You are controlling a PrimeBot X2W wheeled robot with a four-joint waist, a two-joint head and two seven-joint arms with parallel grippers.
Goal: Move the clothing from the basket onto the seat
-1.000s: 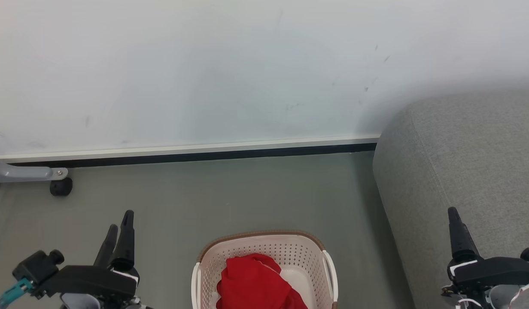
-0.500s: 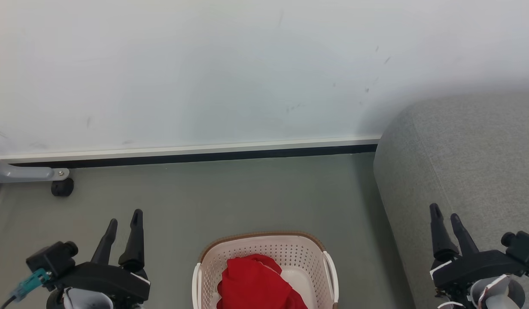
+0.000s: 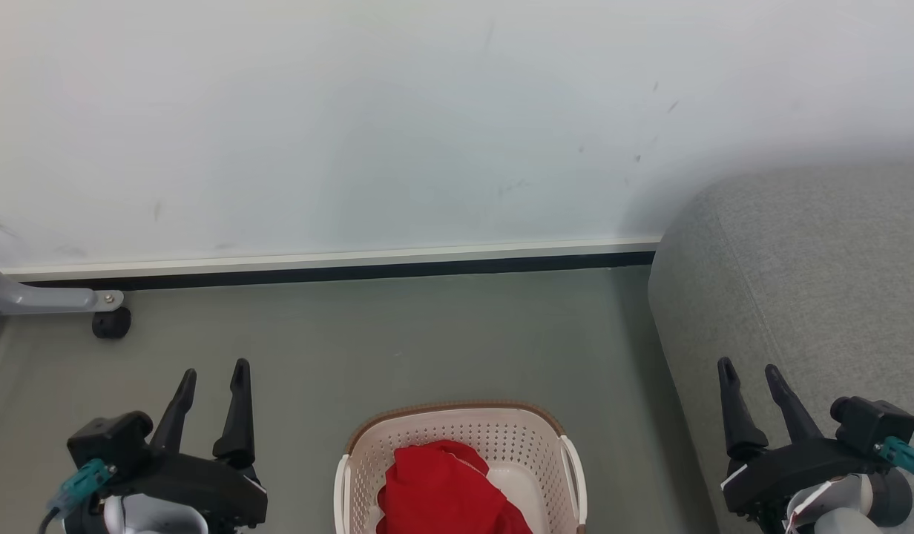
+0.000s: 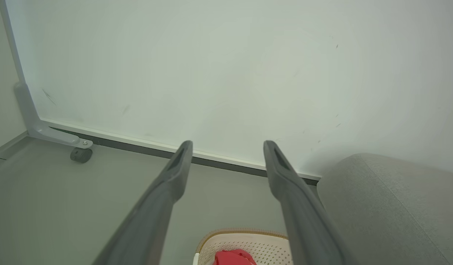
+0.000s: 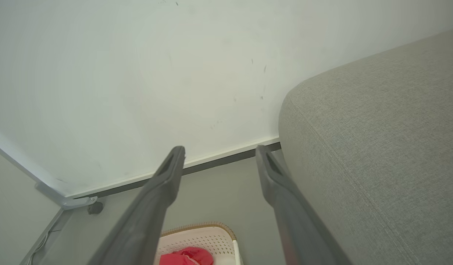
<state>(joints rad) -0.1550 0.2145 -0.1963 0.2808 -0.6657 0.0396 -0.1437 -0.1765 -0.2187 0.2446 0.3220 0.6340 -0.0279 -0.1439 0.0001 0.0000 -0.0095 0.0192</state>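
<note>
I see L end effector, R end effector both spread, empty. Red fabric clothing in cream perforated plastic basket, near grey woven seat. L wrist cam adds grey frame upright.

Head camera looks forward-down; wrist cameras face wall along fingers; all share basket, seat.

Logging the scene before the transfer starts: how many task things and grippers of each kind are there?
basket: 1
clothing: 1 red heap, garments uncountable
seat: 1
grippers: 2, left gripper and right gripper, both open
Total: 5
</note>
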